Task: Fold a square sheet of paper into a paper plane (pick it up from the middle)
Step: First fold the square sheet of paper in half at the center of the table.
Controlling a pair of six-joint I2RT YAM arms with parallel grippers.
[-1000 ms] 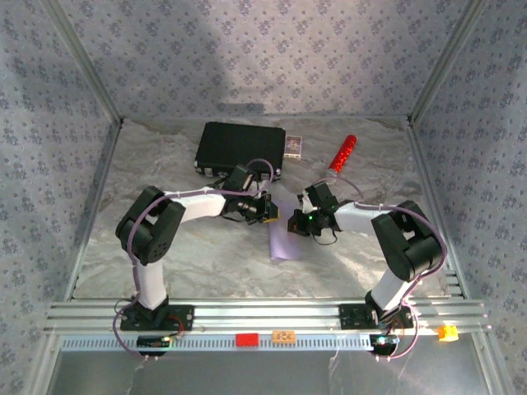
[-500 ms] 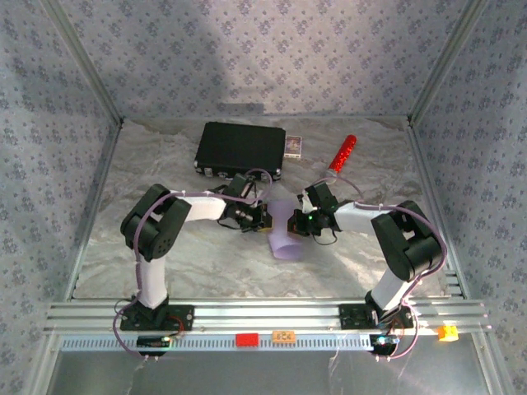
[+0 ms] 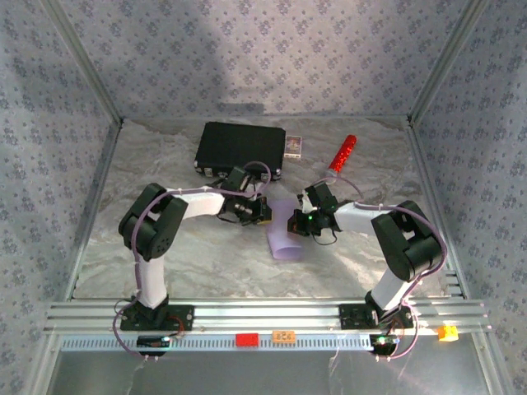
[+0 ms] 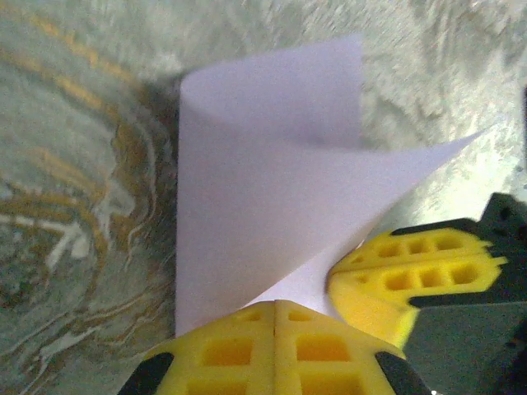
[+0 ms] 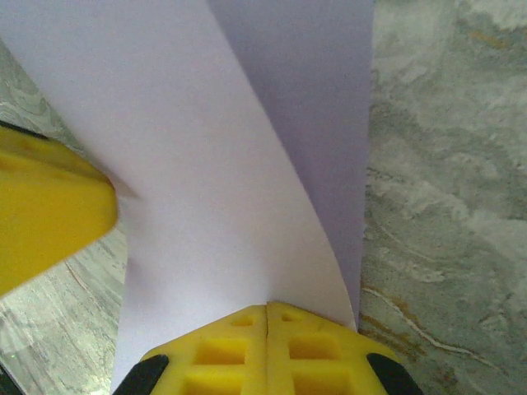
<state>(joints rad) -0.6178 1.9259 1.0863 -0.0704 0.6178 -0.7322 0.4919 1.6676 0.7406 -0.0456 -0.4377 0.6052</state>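
Within the last second your thin pale lilac paper sheet point(image 3: 284, 239) has gone from a long narrow strip trailing toward the arm bases to a shorter, rounded curl bowed between the two arms; the left pincer point(image 3: 255, 211) has shifted only slightly and the right pincer point(image 3: 298, 222) has hardly moved. I read this as the first centre fold being brought over, with no crease pressed yet and no plane shape so far. In the left wrist view the left pincer point(image 4: 276, 346) is closed flat, pad against pad, with the sheet point(image 4: 263, 181) rising out of the seam as a loose cone; the right pincer point(image 5: 268, 350) is likewise closed on an edge of the sheet point(image 5: 230, 164), which twists away above it. The curl hangs just over the grey marbled worktop point(image 3: 165, 255), its near end low. The two pincers sit very near each other, so contact between them is your likeliest trouble. The flat black rectangular case point(image 3: 240, 148) lies just behind the left arm; the small white-and-dark card box point(image 3: 293, 146) and the red-and-silver cylinder point(image 3: 341, 154) lie to the right of the case, well apart from the sheet.
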